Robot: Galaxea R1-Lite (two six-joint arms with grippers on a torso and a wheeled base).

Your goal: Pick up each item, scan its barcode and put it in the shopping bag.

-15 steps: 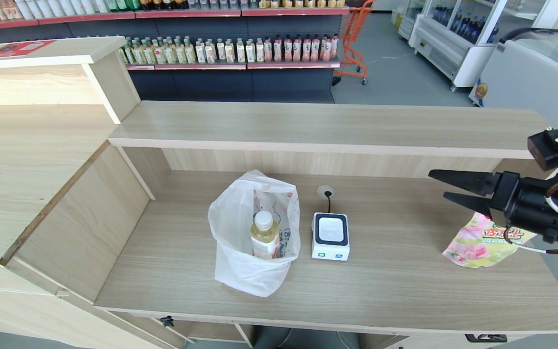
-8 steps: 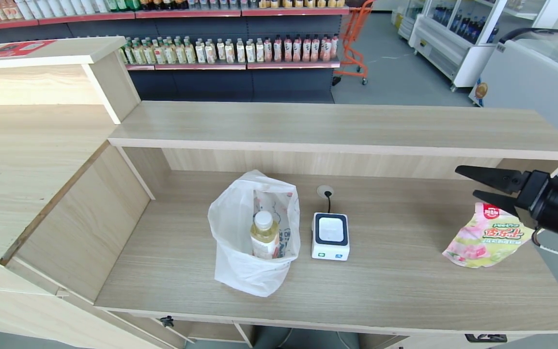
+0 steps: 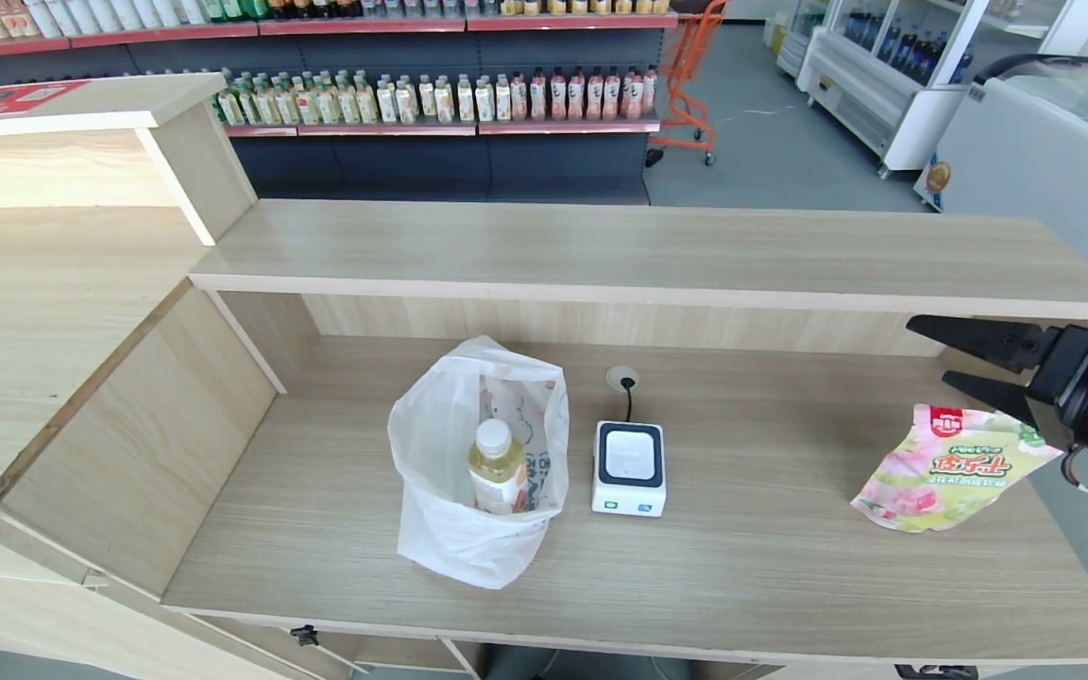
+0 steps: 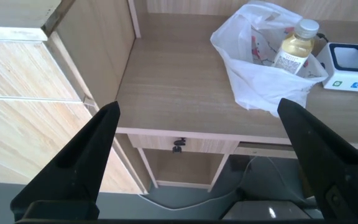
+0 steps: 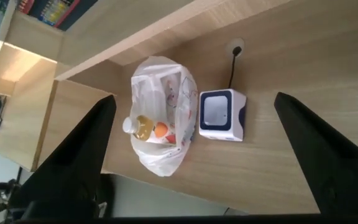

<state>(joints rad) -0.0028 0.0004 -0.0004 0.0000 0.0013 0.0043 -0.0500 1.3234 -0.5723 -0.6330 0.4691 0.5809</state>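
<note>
- Withdrawing toward the counter's right end, the right gripper (image 3: 931, 351) is uncovering more of the pouch.
- One pouch (image 3: 950, 467) is lying flat at the right end of the counter (image 3: 742, 548) — pink and yellow-green, flower-printed, with a red patch at its top corner and nothing gripping it.
- One shopping bag (image 3: 431, 510) is standing open, with one pale-capped bottle (image 3: 497, 467) of yellow drink upright inside.
- One scanner (image 3: 629, 455) is sitting just beside the bag, between it and the pouch.
- Two grippers are both gaping wide and empty — the left gripper (image 4: 199, 104) is hanging off the counter's front edge.
</note>
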